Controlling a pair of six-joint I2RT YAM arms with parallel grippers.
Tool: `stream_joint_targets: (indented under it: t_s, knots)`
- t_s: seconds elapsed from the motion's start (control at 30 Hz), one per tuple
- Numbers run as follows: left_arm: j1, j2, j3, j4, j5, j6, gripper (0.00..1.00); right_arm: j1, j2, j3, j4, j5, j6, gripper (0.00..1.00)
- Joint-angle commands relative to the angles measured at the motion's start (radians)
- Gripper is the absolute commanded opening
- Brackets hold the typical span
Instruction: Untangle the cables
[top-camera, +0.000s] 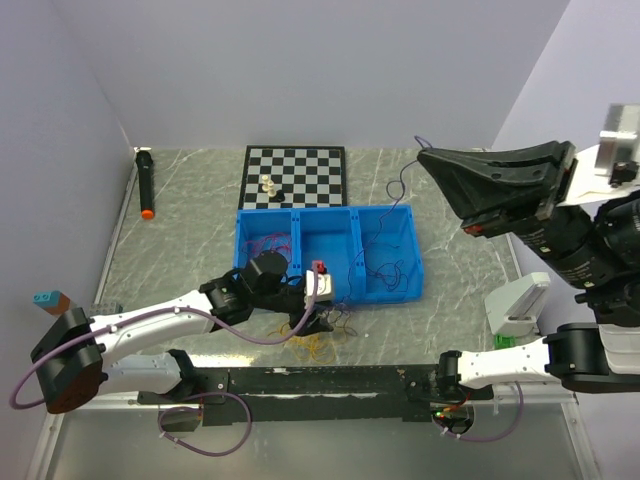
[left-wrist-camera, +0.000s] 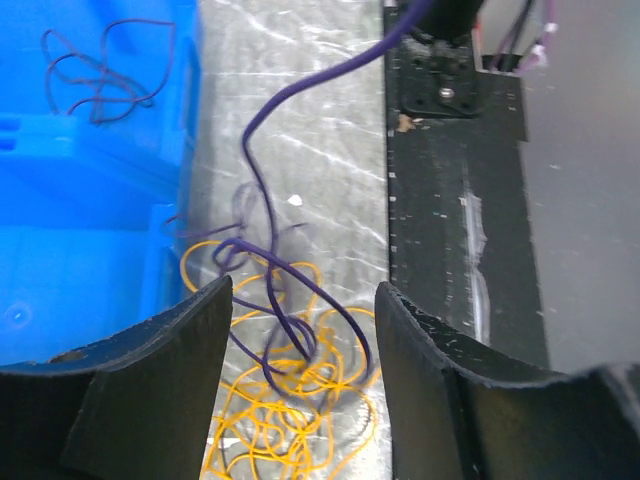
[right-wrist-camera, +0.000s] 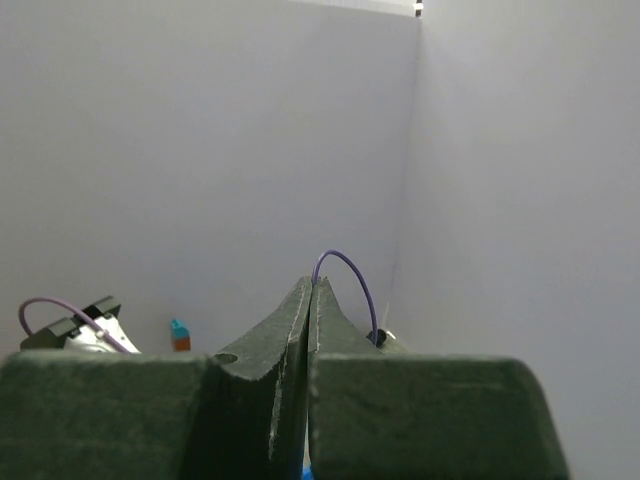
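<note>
A tangle of thin orange-yellow cable lies on the table in front of the blue bin, with a purple cable looped through it. The tangle also shows in the top view. My left gripper is open and hovers just above the tangle, one finger on each side, holding nothing; in the top view it sits at the bin's front wall. My right gripper is shut on the purple cable's end and is raised high at the right. The purple strand hangs from it toward the bin.
The blue three-compartment bin holds more thin wires: reddish ones at left, dark ones at right. A chessboard with pieces lies behind it. A black marker lies far left. A black base rail runs along the near edge.
</note>
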Motion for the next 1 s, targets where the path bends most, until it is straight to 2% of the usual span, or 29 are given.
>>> stream_joint_targets:
  t_s: [0.0,0.07,0.13,0.23,0.27,0.53,0.57,0.63,0.67,0.83,0.97]
  knots:
    - [-0.001,0.009,-0.027,0.141,-0.049,-0.03,0.61,0.008,0.005,0.068,0.008,-0.038,0.007,0.0]
    - [-0.001,0.004,-0.033,0.161,-0.057,-0.034,0.52,0.01,0.004,0.071,0.012,-0.044,0.005,0.0]
    - [-0.002,0.001,-0.035,0.161,-0.049,-0.025,0.37,0.01,0.002,0.074,0.012,-0.044,-0.004,0.0]
    - [-0.001,-0.015,-0.044,0.12,-0.037,0.022,0.05,0.01,-0.003,0.095,0.012,-0.023,-0.032,0.0]
    - [-0.001,-0.025,-0.049,0.104,-0.038,0.039,0.01,0.01,-0.004,0.103,0.011,-0.015,-0.042,0.0]
    - [-0.002,-0.098,-0.119,-0.003,0.006,0.16,0.1,0.01,-0.01,0.174,0.011,0.086,-0.154,0.0]
    - [-0.002,-0.106,-0.125,-0.008,0.009,0.171,0.16,0.011,-0.006,0.183,0.011,0.098,-0.168,0.0]
    - [-0.004,-0.121,-0.135,-0.038,0.009,0.182,0.45,0.01,-0.003,0.189,0.02,0.103,-0.176,0.0]
    - [-0.002,-0.124,-0.136,-0.043,0.011,0.18,0.47,0.01,-0.001,0.195,0.02,0.1,-0.18,0.0]
    - [-0.002,-0.127,-0.151,-0.02,0.026,0.185,0.46,0.01,0.027,0.22,0.011,0.1,-0.184,0.0]
    - [-0.005,-0.126,-0.168,0.015,0.022,0.196,0.33,0.01,0.033,0.232,0.015,0.098,-0.188,0.0]
